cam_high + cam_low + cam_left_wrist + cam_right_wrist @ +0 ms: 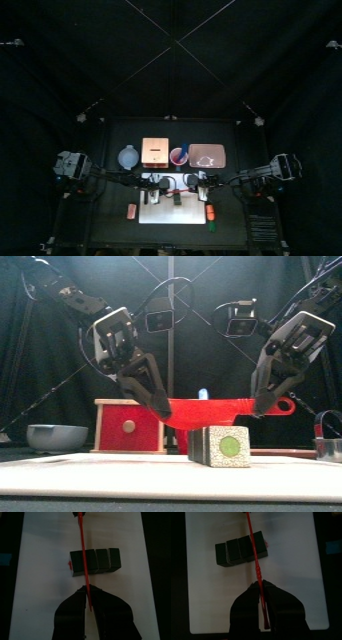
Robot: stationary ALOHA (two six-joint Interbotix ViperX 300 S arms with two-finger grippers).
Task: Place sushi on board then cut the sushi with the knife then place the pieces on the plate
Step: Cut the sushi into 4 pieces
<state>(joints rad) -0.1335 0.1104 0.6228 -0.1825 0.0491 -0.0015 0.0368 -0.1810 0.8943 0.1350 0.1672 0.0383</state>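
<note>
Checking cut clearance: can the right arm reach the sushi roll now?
Probably yes: the sushi roll lies uncovered on the white board, with only the red knife, gripped by left tool and right tool, above it.

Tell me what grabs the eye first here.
A red knife spans level between the left pincer and right pincer, both shut on it, over the table's middle. Under it, a dark green sushi roll lies on the white board, blocks joined.
</note>
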